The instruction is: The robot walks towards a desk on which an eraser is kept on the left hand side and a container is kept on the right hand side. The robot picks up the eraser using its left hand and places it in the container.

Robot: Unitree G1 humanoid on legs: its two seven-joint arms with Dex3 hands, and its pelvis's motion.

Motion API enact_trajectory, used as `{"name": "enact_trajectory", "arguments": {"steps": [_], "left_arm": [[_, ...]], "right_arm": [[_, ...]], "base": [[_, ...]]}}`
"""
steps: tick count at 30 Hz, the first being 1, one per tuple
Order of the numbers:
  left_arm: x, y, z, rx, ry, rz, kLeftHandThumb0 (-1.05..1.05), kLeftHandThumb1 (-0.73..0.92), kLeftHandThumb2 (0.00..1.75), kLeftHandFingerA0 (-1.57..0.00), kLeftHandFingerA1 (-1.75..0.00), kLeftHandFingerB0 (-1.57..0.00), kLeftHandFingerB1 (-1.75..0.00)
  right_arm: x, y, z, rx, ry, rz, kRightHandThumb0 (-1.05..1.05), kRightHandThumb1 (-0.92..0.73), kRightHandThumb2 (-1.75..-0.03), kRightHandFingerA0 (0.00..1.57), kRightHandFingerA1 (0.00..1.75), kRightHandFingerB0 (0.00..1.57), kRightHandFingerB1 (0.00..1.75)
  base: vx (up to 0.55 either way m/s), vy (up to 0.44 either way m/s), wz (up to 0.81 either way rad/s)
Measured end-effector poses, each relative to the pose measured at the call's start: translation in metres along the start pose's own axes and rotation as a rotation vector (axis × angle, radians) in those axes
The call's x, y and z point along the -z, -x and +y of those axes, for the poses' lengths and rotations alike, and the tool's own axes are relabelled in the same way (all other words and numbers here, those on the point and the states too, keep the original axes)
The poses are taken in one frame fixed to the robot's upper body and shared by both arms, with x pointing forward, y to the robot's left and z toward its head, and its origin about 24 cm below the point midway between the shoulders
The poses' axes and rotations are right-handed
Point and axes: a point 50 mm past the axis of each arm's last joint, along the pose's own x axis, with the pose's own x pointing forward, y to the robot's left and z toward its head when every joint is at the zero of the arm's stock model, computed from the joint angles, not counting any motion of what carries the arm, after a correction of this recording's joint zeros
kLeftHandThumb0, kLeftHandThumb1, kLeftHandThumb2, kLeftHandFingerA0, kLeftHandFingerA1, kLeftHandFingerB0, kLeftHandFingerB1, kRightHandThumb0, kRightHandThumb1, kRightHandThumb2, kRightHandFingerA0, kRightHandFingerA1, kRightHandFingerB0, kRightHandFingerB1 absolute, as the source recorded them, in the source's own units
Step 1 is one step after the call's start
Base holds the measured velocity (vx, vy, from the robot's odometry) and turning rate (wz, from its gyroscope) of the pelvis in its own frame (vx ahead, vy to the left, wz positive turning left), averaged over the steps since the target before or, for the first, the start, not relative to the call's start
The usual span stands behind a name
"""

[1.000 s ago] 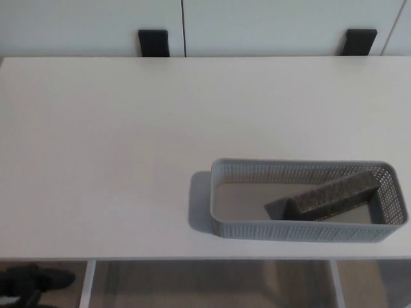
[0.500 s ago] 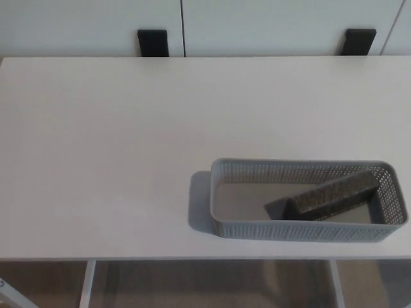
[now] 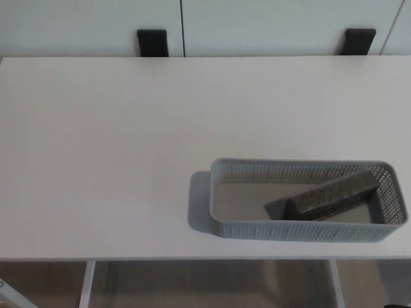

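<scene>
on the worktop (image 3: 103, 141): only the container (image 3: 308, 230) stands, toward the right front edge; the rest of the surface carries nothing.
eraser place: the eraser (image 3: 332, 195) lies inside the container, in its right half, set at a slant with one end lifted toward the far right wall.
fingers: no hand shows, so i cannot tell whether fingers are apart or together, and places cannot be given from them.
how it handles: judged a light, stiff block with a dark felt-like face, not fragile, unlikely to slip.
where to hold: across its two long sides near the middle, thumb on one, fingers on the other.
container: grey mesh walls, light, likely to slide if nudged.
task state: judged done, eraser already in the container.
</scene>
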Motion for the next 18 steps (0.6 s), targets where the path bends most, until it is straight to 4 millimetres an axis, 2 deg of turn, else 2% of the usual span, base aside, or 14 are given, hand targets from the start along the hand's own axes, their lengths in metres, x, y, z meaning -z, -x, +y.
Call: {"name": "enact_trajectory", "arguments": {"steps": [2, 3, 4, 7, 12, 13, 16, 18], "left_arm": [[0.0024, -0.0013, 0.0009, -0.018, -0.009, 0.007, -0.79, 0.57, 0.98, -0.01, -0.46, -0.09, -0.33], [0.0034, -0.0019, 0.0013, -0.026, -0.014, 0.011, -0.84, 0.6, 0.92, -0.08, -0.47, -0.07, -0.28], [0.0042, -0.0025, 0.0016, -0.036, -0.023, 0.014, -0.82, 0.74, 0.65, -0.1, -0.39, -0.11, -0.25], [0.0051, -0.004, 0.0027, -0.06, -0.043, 0.014, -0.8, 0.76, 0.63, -0.1, -0.39, -0.1, -0.26], [0.005, -0.0058, 0.0037, -0.098, -0.073, 0.001, -0.79, 0.75, 0.64, -0.1, -0.39, -0.11, -0.26], [0.005, -0.0062, 0.0034, -0.104, -0.079, -0.003, -0.83, 0.59, 0.97, -0.04, -0.49, -0.01, -0.35], [0.0045, -0.0074, 0.002, -0.117, -0.088, -0.019, -0.78, 0.56, 0.96, -0.05, -0.49, -0.03, -0.37], [0.0035, -0.0084, 0.0006, -0.123, -0.093, -0.034, -0.78, 0.6, 0.93, -0.12, -0.5, -0.05, -0.42]], "right_arm": [[0.0005, 0.0, 0.0, 0.0, 0.0, 0.002, -0.26, -0.48, -0.54, 0.7, 0.69, 0.52, 0.52], [0.0007, 0.0, -0.0001, 0.0, -0.001, 0.004, -0.27, -0.47, -0.54, 0.7, 0.69, 0.53, 0.52], [0.0008, -0.0001, 0.0, 0.0, -0.001, 0.004, -0.29, -0.47, -0.53, 0.7, 0.69, 0.53, 0.53], [0.0006, -0.0004, -0.0001, 0.0, -0.001, 0.005, -0.3, -0.47, -0.53, 0.72, 0.68, 0.53, 0.52], [0.0011, -0.0005, -0.0017, 0.003, 0.003, 0.01, -0.3, -0.47, -0.53, 0.7, 0.66, 0.53, 0.52], [0.0014, -0.0005, -0.0019, 0.004, 0.003, 0.011, -0.29, -0.48, -0.53, 0.7, 0.66, 0.53, 0.51], [0.0016, -0.0005, -0.0021, 0.004, 0.003, 0.012, -0.29, -0.48, -0.53, 0.71, 0.65, 0.52, 0.5], [0.0016, -0.0004, -0.0022, 0.004, 0.003, 0.012, -0.29, -0.48, -0.53, 0.71, 0.64, 0.51, 0.49]], "base": [[0.0, 0.0, 0.0], [0.0, 0.0, 0.0], [0.0, 0.0, 0.0], [0.0, 0.0, 0.0], [0.0, 0.0, 0.0], [0.0, 0.0, 0.0], [0.0, 0.0, 0.0], [0.0, 0.0, 0.0]]}}
